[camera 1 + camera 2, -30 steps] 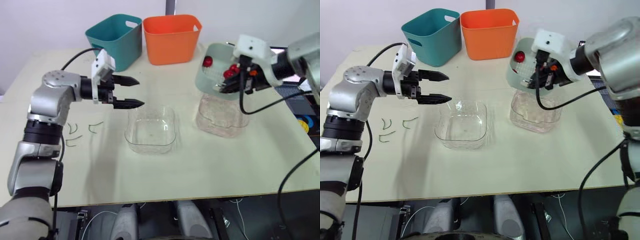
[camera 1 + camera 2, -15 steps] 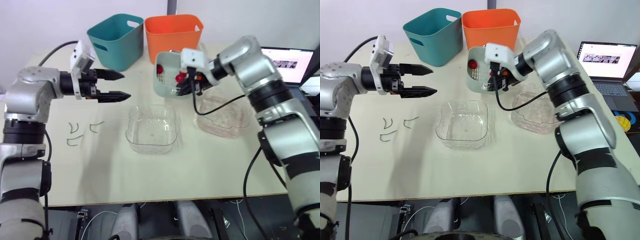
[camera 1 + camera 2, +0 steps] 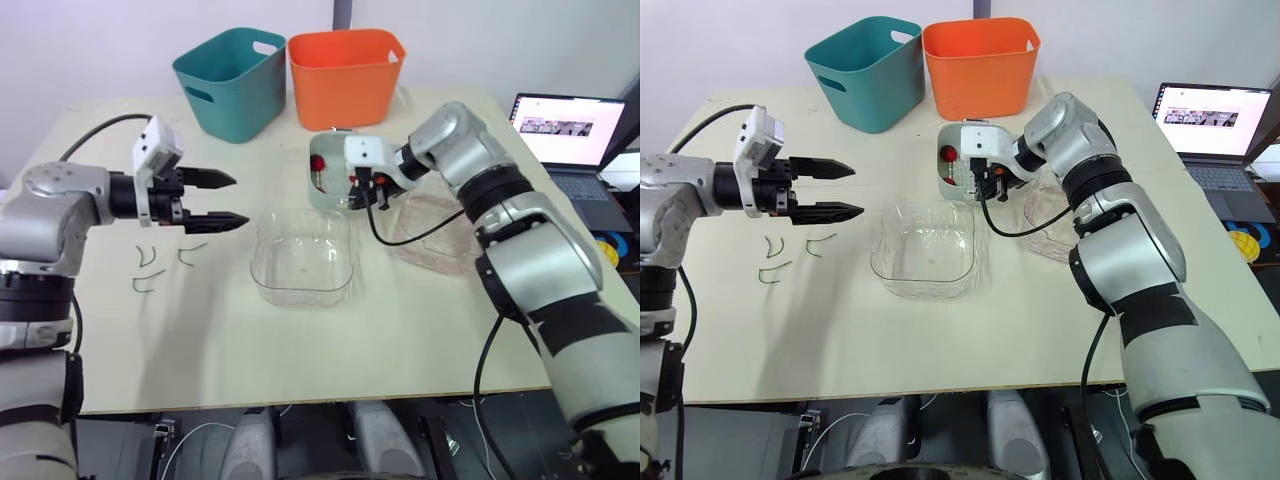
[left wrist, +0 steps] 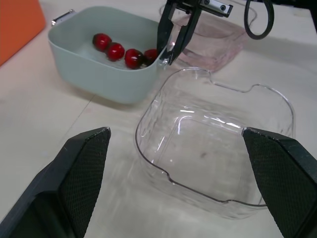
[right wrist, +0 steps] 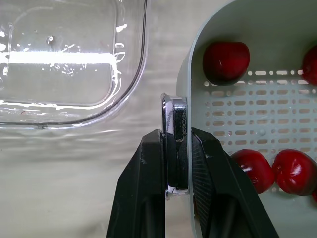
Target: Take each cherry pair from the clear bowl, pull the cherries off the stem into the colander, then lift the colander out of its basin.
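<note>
Right pincer [image 5: 176,135] is clamped on the small metal handle [image 5: 176,148] at the rim of the pale green perforated plastic colander [image 4: 99,72], one black finger on each side of it. That colander is out of its basin and just beyond the far edge of the clear square plastic bowl [image 3: 300,292], close to it but apart. Whether it rests on the pale desk [image 3: 300,350] or hangs just above it cannot be told. Several red cherries [image 4: 116,51] lie inside the colander. The clear bowl holds no cherries. The clear, faintly pink plastic basin [image 3: 430,240] stands to the right of the bowl, partly behind the right arm.

Left pincer [image 3: 240,199] hovers to the left of the bowl, fingers apart and holding nothing. A few thin green stems [image 3: 147,259] lie on the desk farther left of the bowl. Well beyond the bowl stand a teal plastic bin [image 3: 232,80] and an orange plastic bin [image 3: 345,75], side by side.
</note>
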Robot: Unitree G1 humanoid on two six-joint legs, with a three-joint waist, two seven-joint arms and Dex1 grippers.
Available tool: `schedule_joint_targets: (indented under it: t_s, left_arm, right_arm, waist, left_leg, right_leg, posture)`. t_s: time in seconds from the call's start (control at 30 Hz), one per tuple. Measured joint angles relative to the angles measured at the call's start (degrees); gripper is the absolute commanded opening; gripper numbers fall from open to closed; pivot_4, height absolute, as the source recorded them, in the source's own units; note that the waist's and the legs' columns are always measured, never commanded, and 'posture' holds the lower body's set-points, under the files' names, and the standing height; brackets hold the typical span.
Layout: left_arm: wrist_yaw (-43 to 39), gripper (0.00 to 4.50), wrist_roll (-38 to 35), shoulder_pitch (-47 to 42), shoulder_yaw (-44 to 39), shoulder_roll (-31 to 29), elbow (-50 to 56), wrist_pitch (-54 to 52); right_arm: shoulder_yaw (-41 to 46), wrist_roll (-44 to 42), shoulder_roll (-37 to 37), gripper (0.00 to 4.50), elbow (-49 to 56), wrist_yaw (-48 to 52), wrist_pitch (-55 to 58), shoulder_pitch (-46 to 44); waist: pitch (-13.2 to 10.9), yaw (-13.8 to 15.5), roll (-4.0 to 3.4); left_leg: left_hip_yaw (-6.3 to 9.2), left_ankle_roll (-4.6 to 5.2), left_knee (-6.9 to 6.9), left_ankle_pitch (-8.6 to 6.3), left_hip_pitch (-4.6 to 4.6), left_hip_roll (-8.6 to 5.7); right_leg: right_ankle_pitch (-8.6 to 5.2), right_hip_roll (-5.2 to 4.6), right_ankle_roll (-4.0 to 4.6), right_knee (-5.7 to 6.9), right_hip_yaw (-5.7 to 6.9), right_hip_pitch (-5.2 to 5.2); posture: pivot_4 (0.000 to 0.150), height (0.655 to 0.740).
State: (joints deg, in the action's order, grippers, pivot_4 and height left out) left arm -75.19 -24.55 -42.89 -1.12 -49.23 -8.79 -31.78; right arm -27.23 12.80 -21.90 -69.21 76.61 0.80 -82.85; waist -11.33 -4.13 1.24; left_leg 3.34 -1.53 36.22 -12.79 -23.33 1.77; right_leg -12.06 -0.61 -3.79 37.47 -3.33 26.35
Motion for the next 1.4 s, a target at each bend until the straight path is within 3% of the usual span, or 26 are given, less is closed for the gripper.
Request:
schedule_joint_targets:
  t_s: [0.17, 0.27, 0.37, 0.7, 0.87, 1.1, 1.27, 1.4]
  left_arm:
    - [0.3, 4.5, 0.4, 0.0, 0.0, 0.0, -0.4, 1.3]
    - [0.5, 4.5, 0.4, 0.0, 0.0, 0.0, -0.7, 1.3]
    - [0.5, 4.5, 0.4, 0.0, 0.0, 0.0, -0.7, 1.4]
    - [0.6, 4.5, 0.3, 0.2, 0.0, -0.1, -1.2, 1.5]
    - [1.7, 4.5, 0.1, 2.9, -2.3, -2.5, -1.2, 0.9]
    - [4.4, 4.5, 0.1, 9.9, -8.1, -8.2, -0.4, 0.0]
    - [5.6, 4.5, -2.0, 20.1, -14.1, -9.8, 1.4, -4.1]
    - [6.0, 4.5, -2.5, 24.9, -15.8, -9.7, 2.3, -4.3]
  right_arm:
    - [2.8, 0.0, 0.8, 0.41, -2.7, 0.1, 1.7, -0.1]
    - [3.3, 0.6, 0.8, 1.57, -3.5, -1.0, 1.4, -0.1]
    - [3.5, 1.1, 0.6, 2.42, -3.6, -1.2, 1.3, -0.1]
    - [8.3, -0.7, -6.6, 2.42, 4.1, 7.9, 2.3, -1.1]
    - [15.4, -7.0, -15.5, 2.42, 25.9, 10.4, 14.2, 5.9]
    - [29.4, -18.9, -28.6, 2.42, 64.9, 6.2, 45.6, 29.0]
    - [46.5, -28.9, -38.1, 2.42, 83.8, 4.3, 65.9, 46.9]
    - [56.2, -34.3, -37.7, 2.42, 91.5, 1.8, 72.5, 59.4]
  waist:
    - [0.0, 0.0, 0.0]
    - [0.0, 0.0, 0.0]
    - [0.0, 0.0, 0.0]
    - [0.0, 0.1, -0.01]
    - [0.0, 0.1, -0.01]
    - [0.0, 0.3, -0.01]
    - [0.0, 0.4, 0.01]
    - [0.0, 0.3, 0.04]
  left_leg:
    - [0.0, 0.0, 0.0, 0.0, 0.0, 0.0]
    - [0.0, 0.0, 0.0, 0.0, 0.0, 0.0]
    - [0.0, 0.0, 0.0, 0.0, 0.01, 0.0]
    - [0.0, 0.0, 0.01, 0.0, 0.0, -0.01]
    - [0.05, 0.0, -0.03, 0.0, -0.01, 0.0]
    - [0.05, 0.0, -0.03, 0.0, 0.02, 0.0]
    - [0.02, 0.01, -0.03, -0.01, 0.08, 0.01]
    - [-0.03, -0.01, -0.02, -0.02, 0.54, 0.02]
  right_leg:
    - [0.0, 0.0, 0.0, 0.01, 0.0, -0.01]
    - [0.0, 0.0, 0.0, 0.01, 0.0, 0.0]
    - [0.0, 0.0, 0.0, 0.01, 0.0, 0.0]
    - [0.0, -0.01, 0.0, 0.0, 0.0, -0.02]
    - [-0.01, -0.01, 0.0, 0.0, 0.04, -0.01]
    - [-0.05, -0.02, -0.01, 0.03, 0.04, -0.02]
    - [-0.15, -0.03, -0.13, -0.04, 0.05, -0.12]
    - [-0.31, -0.03, 0.07, -0.17, 0.03, -0.61]
  posture:
    - [0.15, 0.74]
    - [0.15, 0.74]
    - [0.15, 0.74]
    - [0.15, 0.74]
    - [0.15, 0.74]
    - [0.15, 0.74]
    - [0.15, 0.74]
    - [0.15, 0.74]
